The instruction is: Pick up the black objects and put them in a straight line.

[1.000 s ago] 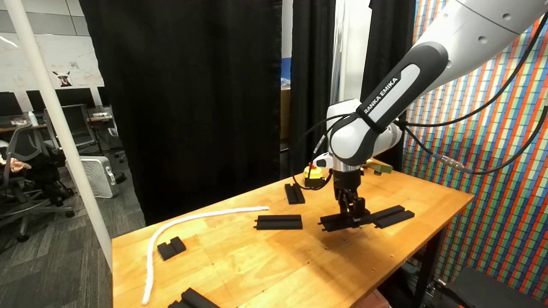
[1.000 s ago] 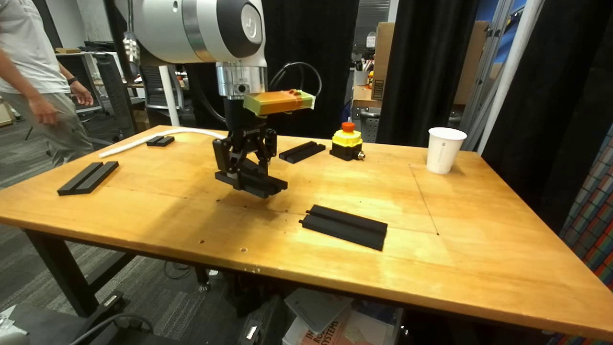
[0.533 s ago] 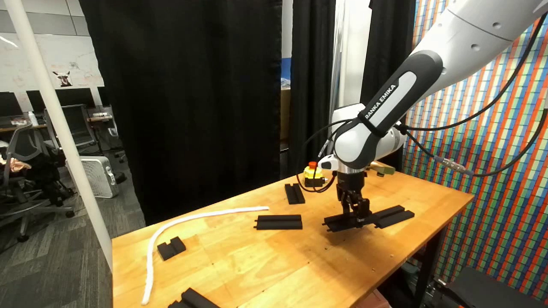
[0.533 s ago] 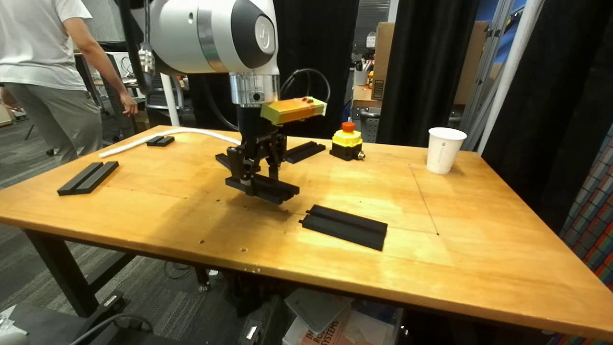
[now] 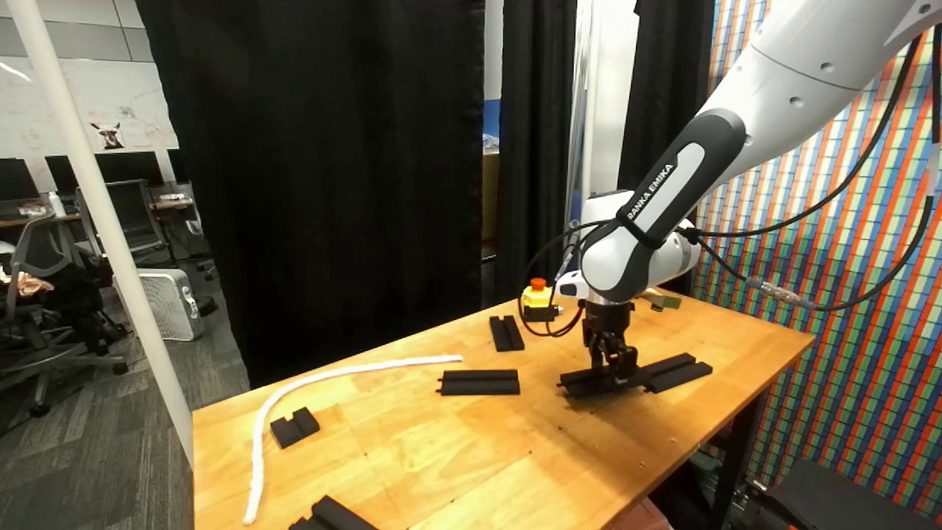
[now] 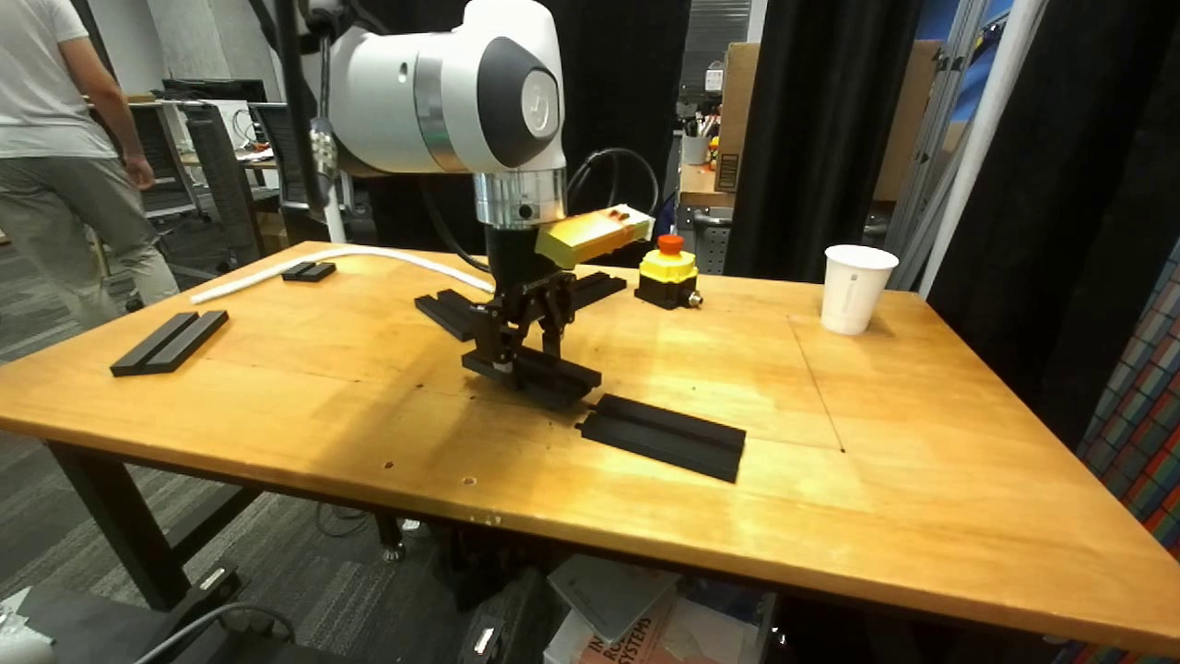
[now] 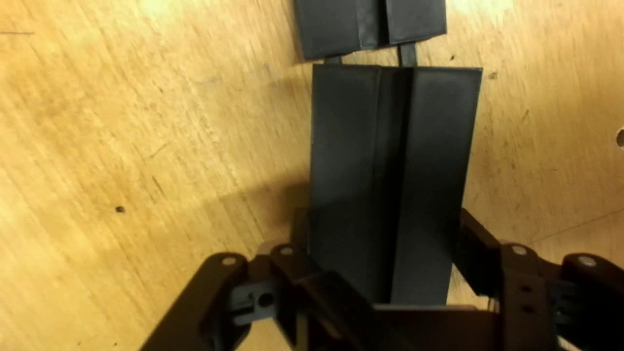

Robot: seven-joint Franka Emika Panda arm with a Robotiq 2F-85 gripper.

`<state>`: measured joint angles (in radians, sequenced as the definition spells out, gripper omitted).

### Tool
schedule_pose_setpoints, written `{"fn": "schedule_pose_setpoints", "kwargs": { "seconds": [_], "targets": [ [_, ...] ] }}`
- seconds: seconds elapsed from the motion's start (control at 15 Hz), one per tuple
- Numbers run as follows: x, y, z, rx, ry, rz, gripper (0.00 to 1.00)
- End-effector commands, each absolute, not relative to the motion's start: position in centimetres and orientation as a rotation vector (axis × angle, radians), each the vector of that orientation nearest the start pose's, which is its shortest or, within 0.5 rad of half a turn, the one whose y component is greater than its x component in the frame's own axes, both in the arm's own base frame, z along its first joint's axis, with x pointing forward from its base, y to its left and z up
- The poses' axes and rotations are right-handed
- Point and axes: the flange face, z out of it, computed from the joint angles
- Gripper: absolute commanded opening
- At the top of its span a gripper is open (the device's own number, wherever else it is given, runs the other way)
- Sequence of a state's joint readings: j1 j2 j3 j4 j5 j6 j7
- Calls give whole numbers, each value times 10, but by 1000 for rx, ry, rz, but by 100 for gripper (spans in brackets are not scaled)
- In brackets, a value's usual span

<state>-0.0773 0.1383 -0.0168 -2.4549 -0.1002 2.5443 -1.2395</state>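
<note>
My gripper is shut on a grooved black bar, a finger on each long side. In an exterior view the held bar is low over the table, slightly tilted. Its far end faces a second black bar lying flat. In the wrist view that second bar has two pegs pointing at the held bar, with a narrow gap between. I cannot tell whether the pegs touch it. A third bar lies behind the gripper, partly hidden in an exterior view. A fourth bar lies at the table's far end.
A grooved black piece lies by the yellow and red emergency stop. A short black block lies inside the curve of a white tube. A white paper cup stands near the back edge.
My gripper has moved right and down in both exterior views with the held bar, bringing its end close to the lying bar. The third bar shows more. A person in the background moved.
</note>
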Motion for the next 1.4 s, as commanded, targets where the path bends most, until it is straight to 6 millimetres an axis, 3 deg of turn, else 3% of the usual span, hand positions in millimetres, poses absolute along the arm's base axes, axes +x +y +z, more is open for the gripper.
{"fn": "schedule_pose_setpoints", "kwargs": {
  "seconds": [0.0,1.33],
  "targets": [
    [484,-50,238,-2565,-1844,74,46],
    [479,-61,223,-2494,-1891,80,46]
  ]
}}
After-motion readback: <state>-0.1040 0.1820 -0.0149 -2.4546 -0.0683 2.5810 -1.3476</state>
